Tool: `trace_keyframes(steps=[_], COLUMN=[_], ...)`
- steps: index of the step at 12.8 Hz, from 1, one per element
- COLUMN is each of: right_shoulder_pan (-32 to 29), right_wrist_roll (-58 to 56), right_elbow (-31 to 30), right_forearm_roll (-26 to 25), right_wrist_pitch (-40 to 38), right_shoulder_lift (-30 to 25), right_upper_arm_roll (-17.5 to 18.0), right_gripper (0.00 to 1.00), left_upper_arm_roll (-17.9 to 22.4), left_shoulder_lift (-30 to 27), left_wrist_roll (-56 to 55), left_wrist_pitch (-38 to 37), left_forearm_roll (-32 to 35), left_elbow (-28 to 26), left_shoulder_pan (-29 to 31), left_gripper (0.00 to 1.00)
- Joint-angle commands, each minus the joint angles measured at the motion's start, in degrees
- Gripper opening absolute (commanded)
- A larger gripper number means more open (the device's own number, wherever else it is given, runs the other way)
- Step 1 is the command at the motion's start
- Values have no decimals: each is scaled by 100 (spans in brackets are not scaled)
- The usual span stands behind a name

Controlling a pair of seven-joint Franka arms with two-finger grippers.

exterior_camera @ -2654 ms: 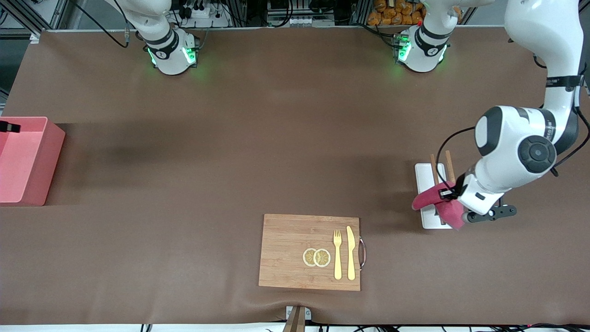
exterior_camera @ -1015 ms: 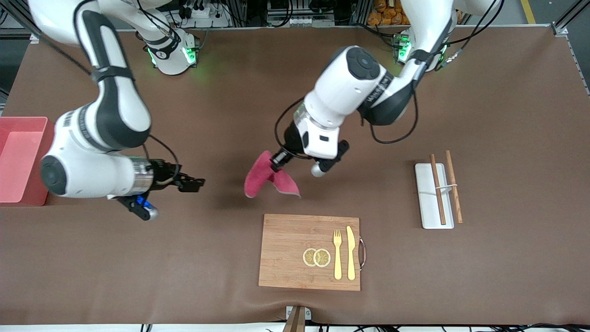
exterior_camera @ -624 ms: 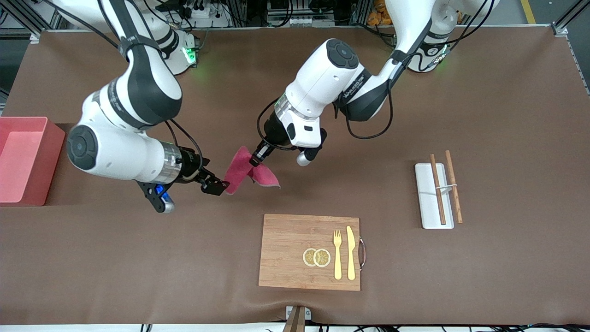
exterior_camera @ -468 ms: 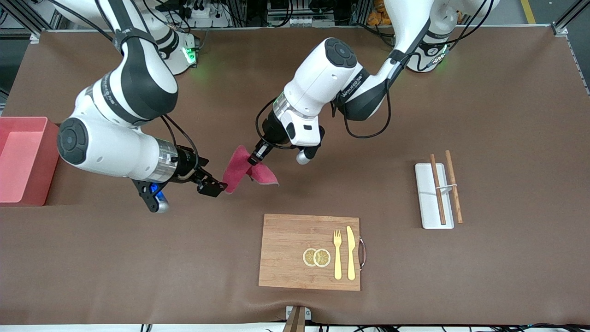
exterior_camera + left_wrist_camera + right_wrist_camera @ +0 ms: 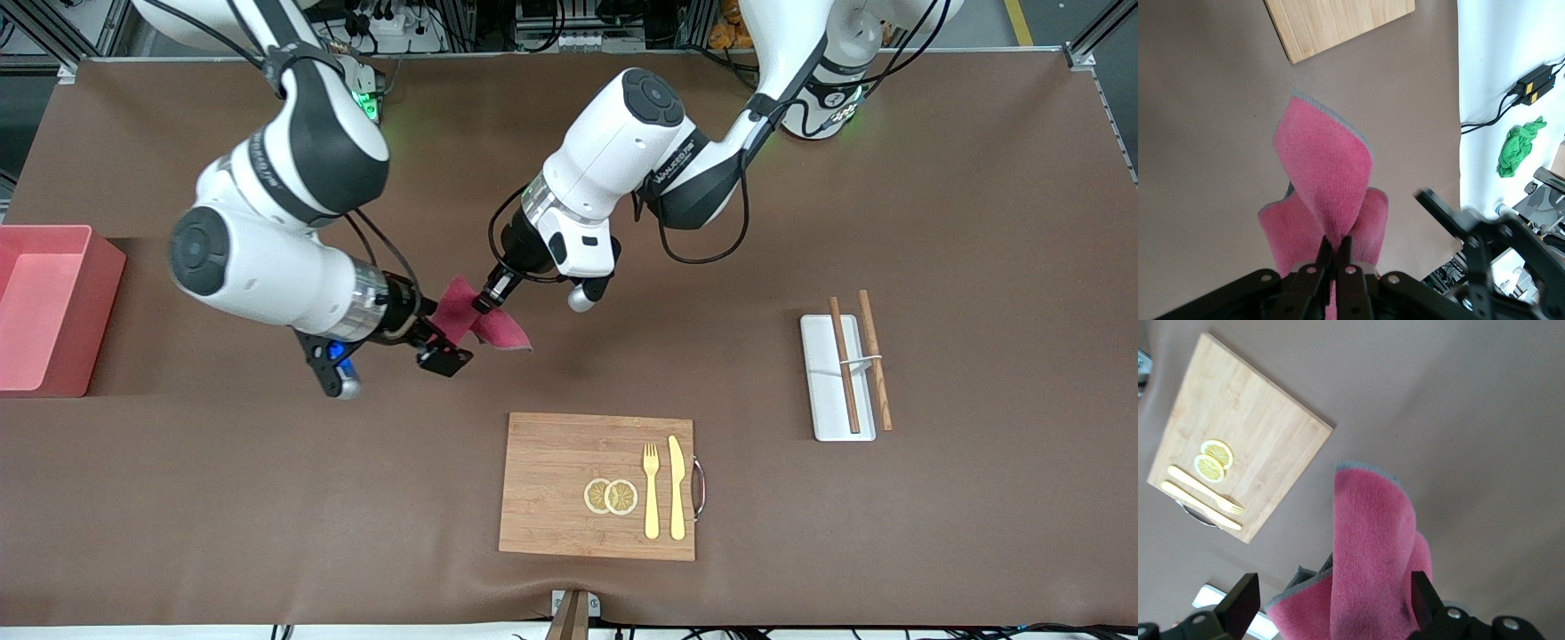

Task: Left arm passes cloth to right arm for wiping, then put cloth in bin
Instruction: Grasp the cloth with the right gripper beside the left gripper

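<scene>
Two end effectors meet over mid-counter: your left end effector is clenched on the cloth, which hangs above the counter, and your right end effector gapes with its fingers either side of it. Your bin sits at the right arm's end, the wooden board nearer the front camera.

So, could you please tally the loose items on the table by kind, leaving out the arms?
Cloth: 1
Bin: 1
Wooden board: 1
Lemon slices: 2
Fork: 1
Knife: 1
White tray: 1
Chopsticks: 2
Total: 10
</scene>
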Motion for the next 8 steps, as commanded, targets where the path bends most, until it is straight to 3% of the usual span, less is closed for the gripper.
trace_keyframes(steps=[1,2,3,8], right_shoulder_pan=[92,110,93,-74], right_wrist_roll=[83,57,31,-363], right_elbow=[-152,-152,-152,-143], right_forearm_roll=[3,-6,-6,-146], right_wrist_pitch=[37,46,46,37], right_shoulder_lift=[-33,-16,2,-24], right_upper_arm_roll=[-59,-59,-59,-94], right_gripper=[35,7,0,0], left_upper_arm_roll=[-2,7,-2,7], left_shoulder_lift=[80,89,89,115], left_wrist_roll=[-73,-73,-73,-55], left_wrist_pitch=[145,145,145,145], left_forearm_roll=[-102,-102,-102,-102], left_elbow=[129,129,129,129], left_shoulder_pan=[-57,-57,-48,-39], left_gripper=[0,0,0,1])
